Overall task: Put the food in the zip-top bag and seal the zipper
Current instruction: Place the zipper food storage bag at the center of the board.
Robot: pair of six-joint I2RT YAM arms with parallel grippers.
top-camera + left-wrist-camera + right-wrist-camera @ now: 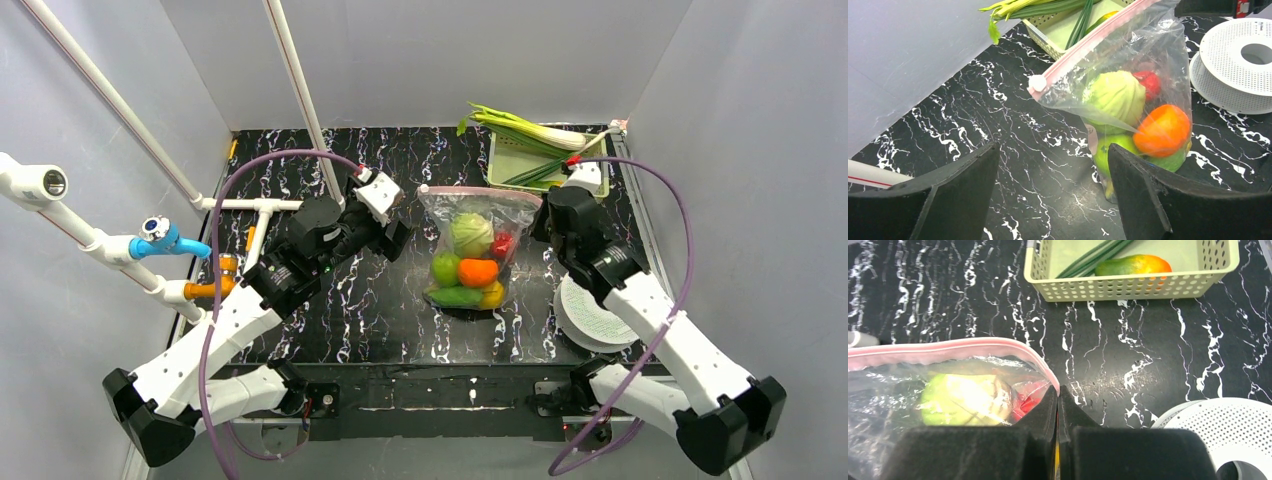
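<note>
Looking out from the left wrist between the black fingers (963,195) of the left claw (1053,160), standing wide apart and gripping nothing. Seeing the bag (1168,55) lying ahead of that claw and to its right on the black marbled table (998,125), apart from both fingers. Finding the pink zipper (1093,45) running along the bag's far edge, with a white slider (1037,83) sitting at the end nearest the claw. Making out the food (1162,129) lying inside: a pale green head, an orange piece, something red, something green. Noting a basket (1045,42) with a leek (1048,7) lying beyond the bag, and white perforated discs (1218,55) lying far to the claw's right.

Looking from the right wrist at the right claw (1058,392), pressing its fingers together on the bag's corner, just where the zipper is ending. Seeing the bag stretching away to the claw's left, and the basket sitting ahead and holding a green-and-orange fruit (1133,265). Seeing one disc lying at the claw's right.

Looking down from above at both claws flanking the bag (445,205). Finding the left claw hanging just left of it without touching, and the right claw meeting its far right corner. Seeing the food bunching toward the bag's near end, between the claws.
</note>
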